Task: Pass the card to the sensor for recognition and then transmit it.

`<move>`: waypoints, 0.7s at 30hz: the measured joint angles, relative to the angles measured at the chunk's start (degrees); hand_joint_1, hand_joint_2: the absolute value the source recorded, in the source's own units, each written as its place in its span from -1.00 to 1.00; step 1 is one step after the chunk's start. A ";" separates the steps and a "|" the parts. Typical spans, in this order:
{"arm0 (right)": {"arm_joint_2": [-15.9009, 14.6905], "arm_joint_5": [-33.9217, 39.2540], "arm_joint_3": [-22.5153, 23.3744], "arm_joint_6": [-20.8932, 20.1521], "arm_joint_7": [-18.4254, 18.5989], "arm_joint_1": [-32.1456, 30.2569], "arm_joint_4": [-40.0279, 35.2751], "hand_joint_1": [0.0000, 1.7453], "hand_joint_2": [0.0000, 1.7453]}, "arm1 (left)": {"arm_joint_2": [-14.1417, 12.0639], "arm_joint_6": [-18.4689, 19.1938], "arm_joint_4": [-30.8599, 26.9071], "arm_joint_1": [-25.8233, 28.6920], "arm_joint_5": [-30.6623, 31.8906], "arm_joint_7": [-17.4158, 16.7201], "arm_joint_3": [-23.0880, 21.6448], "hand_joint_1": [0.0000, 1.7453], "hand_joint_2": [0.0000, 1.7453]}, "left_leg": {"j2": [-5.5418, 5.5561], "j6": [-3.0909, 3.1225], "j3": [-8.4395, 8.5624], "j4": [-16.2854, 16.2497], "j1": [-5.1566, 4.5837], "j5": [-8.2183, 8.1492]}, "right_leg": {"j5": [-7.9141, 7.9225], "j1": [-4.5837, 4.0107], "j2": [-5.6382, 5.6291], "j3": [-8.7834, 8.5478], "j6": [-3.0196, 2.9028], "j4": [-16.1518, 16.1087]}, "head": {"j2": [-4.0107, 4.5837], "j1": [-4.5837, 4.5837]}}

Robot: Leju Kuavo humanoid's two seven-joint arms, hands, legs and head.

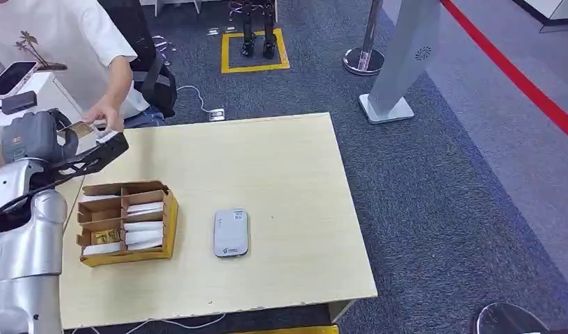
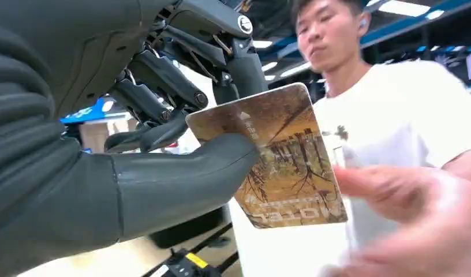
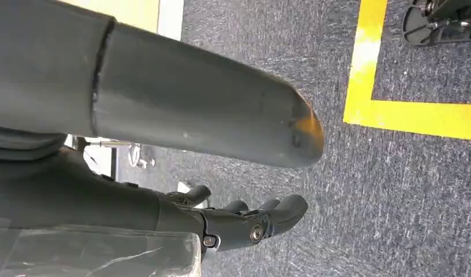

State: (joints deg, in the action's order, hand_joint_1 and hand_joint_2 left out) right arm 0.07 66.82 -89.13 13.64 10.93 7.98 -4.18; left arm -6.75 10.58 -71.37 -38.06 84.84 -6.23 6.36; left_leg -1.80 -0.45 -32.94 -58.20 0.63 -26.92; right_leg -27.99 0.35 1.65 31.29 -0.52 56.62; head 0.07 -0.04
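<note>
The card (image 2: 273,156) is pinched between the left hand's (image 2: 164,167) thumb and fingers at the table's (image 1: 281,167) far-left corner, its free end toward the person's hand (image 2: 412,213) just beside it.

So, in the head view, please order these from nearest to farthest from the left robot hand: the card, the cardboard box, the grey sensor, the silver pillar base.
1. Card: held in the left robot hand, with a person's hand at it.
2. Cardboard box: on the table, just below that hand.
3. Grey sensor: on the table, right of the box.
4. Silver pillar base: on the floor beyond the table.
</note>
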 joint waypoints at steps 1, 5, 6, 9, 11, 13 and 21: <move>-0.02 0.00 0.00 0.00 0.00 0.00 -0.02 -1.00 -1.00 | 0.02 -0.22 1.48 -1.04 0.58 -0.04 0.35 1.00 1.00 | 0.00 0.00 -0.01 0.00 0.00 0.00 | 0.00 0.00 0.01 0.00 0.00 0.00 | 0.00 -0.02; -0.07 0.13 0.00 0.02 0.00 0.07 -0.02 -1.00 -1.00 | 0.20 -0.59 6.51 -3.86 1.97 -0.07 0.92 1.00 1.00 | 0.01 0.00 -0.01 -0.01 0.00 0.00 | 0.00 0.00 0.01 -0.01 0.00 0.00 | 0.00 -0.02; -0.09 0.22 0.00 0.02 0.00 0.09 -0.02 -1.00 -1.00 | 0.28 -0.59 7.38 -4.40 2.13 -0.07 1.01 1.00 1.00 | 0.01 0.00 -0.01 -0.01 0.00 0.00 | 0.00 0.00 0.01 -0.01 0.00 0.00 | 0.00 -0.02; -0.09 0.48 0.00 0.02 -0.02 0.07 -0.02 -1.00 -1.00 | 0.57 -0.83 8.99 -5.08 2.58 0.04 1.12 1.00 1.00 | -0.01 0.00 -0.01 -0.01 0.00 0.00 | 0.01 0.00 -0.01 0.00 0.00 0.00 | 0.00 0.00; -0.09 0.55 0.00 0.00 -0.09 0.08 -0.02 -1.00 -1.00 | 0.81 -1.09 9.69 -5.39 2.63 0.13 1.16 1.00 1.00 | -0.01 0.00 0.00 -0.02 0.00 0.00 | 0.01 0.00 -0.02 0.00 0.00 -0.01 | 0.00 0.00; -0.09 0.65 0.00 0.00 -0.11 0.08 -0.02 -1.00 -1.00 | 0.94 -1.23 10.26 -5.68 2.65 0.20 1.27 0.02 1.00 | -0.01 0.00 0.00 -0.02 0.00 0.00 | 0.01 0.00 -0.01 0.00 0.00 -0.01 | 0.00 0.00; -0.09 1.05 0.00 0.00 -0.17 0.09 -0.02 -1.00 -1.00 | 1.95 -1.88 11.83 -6.51 2.47 1.18 2.89 -1.00 -1.00 | -0.01 0.00 0.00 -0.01 0.00 0.00 | 0.01 0.00 -0.01 0.01 0.00 0.00 | 0.00 0.00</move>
State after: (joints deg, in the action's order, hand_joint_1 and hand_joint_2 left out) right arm -0.02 67.87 -89.13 13.64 10.75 8.07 -4.20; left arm -4.81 8.70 -59.54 -44.58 87.32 -5.05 9.25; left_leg -1.81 -0.45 -32.94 -58.21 0.63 -26.92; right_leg -27.98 0.36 1.63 31.29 -0.53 56.62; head 0.07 -0.04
